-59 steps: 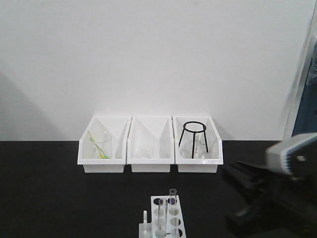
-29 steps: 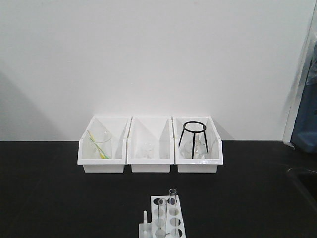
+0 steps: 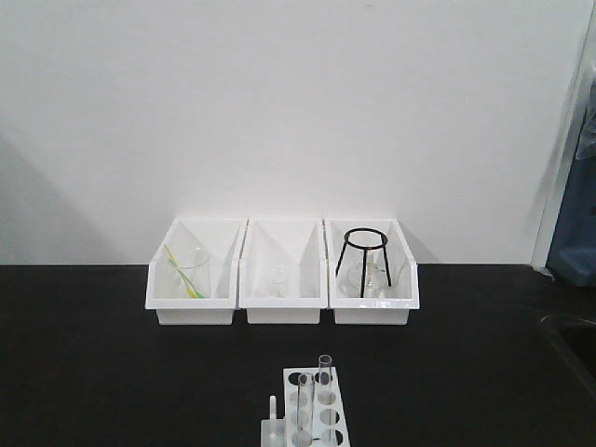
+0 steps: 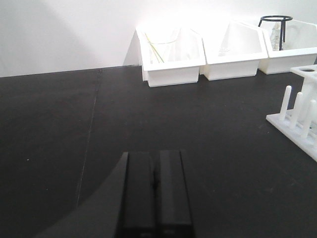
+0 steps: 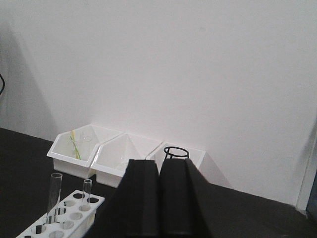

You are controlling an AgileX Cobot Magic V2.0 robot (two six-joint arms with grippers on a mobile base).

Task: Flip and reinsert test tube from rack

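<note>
On my front view, starting at the left, the black bench point(image 3: 84, 372) carries three white open-front bins along the wall: the left bin point(image 3: 193, 279) holds a glass beaker with a yellow-green rod leaning in it, the middle bin point(image 3: 281, 279) a small piece of glassware, and the right bin point(image 3: 371, 279) a black wire tripod stand point(image 3: 363, 251) with a flask behind it. Nearer to me, below the middle and right bins and well apart from them, the rack point(image 3: 307, 414) sits at the bottom edge of the picture, its thin pegs on its left side. Two clear tubes stand upright in it: a taller one point(image 3: 302, 400) on the left and the test tube point(image 3: 324, 386), open end up, just beside it on the right. My left wrist camera shows the left gripper point(image 4: 155, 198) closed, fingers pressed together with nothing between them, hovering over bare bench with the rack's pegs off to its right. My right wrist camera shows the right gripper point(image 5: 158, 198) likewise closed and empty, raised above the bench, the rack below and to its left.
</note>
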